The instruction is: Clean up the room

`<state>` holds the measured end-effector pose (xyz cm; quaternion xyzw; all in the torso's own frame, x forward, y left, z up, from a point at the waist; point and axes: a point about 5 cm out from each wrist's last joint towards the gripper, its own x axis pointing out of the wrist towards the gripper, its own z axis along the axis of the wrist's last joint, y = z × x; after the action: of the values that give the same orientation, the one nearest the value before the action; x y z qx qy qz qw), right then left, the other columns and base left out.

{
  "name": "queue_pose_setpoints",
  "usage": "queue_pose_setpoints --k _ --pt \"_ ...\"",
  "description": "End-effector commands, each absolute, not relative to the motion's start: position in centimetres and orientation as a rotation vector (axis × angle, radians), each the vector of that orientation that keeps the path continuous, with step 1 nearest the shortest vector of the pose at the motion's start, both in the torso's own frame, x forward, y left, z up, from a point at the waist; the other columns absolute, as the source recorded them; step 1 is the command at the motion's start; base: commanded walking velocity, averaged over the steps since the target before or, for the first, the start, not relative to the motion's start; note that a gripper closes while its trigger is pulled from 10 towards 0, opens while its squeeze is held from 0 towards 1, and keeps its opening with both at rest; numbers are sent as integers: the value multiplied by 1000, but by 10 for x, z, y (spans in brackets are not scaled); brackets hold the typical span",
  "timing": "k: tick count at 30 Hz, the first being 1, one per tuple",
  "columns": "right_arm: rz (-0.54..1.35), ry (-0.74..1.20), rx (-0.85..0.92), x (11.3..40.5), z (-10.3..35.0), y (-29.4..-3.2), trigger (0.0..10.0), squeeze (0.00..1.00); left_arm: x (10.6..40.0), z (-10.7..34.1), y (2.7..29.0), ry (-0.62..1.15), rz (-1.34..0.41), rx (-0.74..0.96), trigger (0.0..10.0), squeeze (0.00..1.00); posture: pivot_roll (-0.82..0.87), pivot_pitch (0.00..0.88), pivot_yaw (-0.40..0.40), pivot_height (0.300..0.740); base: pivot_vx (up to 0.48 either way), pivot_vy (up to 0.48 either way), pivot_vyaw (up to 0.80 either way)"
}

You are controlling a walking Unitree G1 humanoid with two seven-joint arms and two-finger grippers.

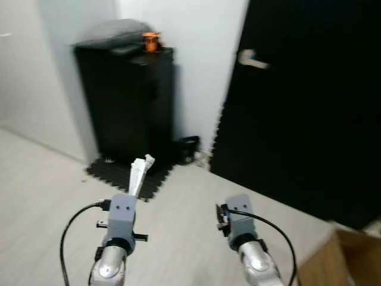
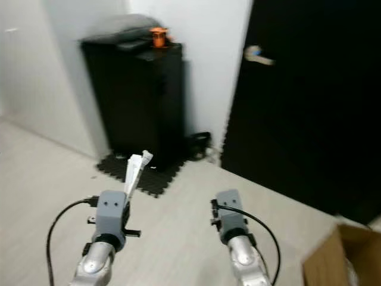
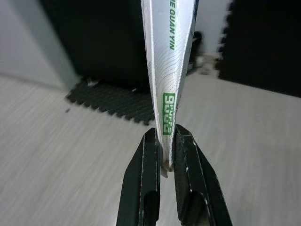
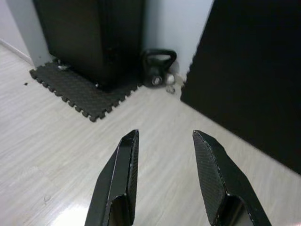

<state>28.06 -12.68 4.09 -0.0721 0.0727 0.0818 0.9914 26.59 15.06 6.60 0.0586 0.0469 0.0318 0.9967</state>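
My left gripper (image 3: pixel 164 141) is shut on a flattened white packet (image 3: pixel 168 61) with green print, held up in front of me above the pale wood floor. The same packet (image 1: pixel 140 173) sticks up from the left gripper (image 1: pixel 133 192) in the head view. My right gripper (image 4: pixel 164 139) is open with nothing between its fingers, held level beside the left one. The right arm (image 1: pixel 241 226) shows at centre right of the head view.
A tall black cabinet (image 1: pixel 128 101) stands ahead left on a black foam mat (image 1: pixel 128 176), with a grey cushion (image 1: pixel 116 31) and an orange object (image 1: pixel 150 42) on top. A black kettlebell (image 4: pixel 159 65) sits by the wall. A dark door (image 1: pixel 309 101) with a handle (image 1: pixel 251 59) is right. A cardboard box (image 1: pixel 342 262) sits lower right.
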Motion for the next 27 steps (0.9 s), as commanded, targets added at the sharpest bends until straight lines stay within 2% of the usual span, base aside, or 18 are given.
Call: queue_pose_setpoints --k 1,27 --pt "160 156 -144 280 40 -129 10000 0 264 64 151 107 61 123 10000 0 -15 92 -10 740 0 0 -800" --pt "156 159 -141 280 39 -129 10000 0 264 64 152 111 54 120 10000 0 -15 95 -6 740 0 0 -800"
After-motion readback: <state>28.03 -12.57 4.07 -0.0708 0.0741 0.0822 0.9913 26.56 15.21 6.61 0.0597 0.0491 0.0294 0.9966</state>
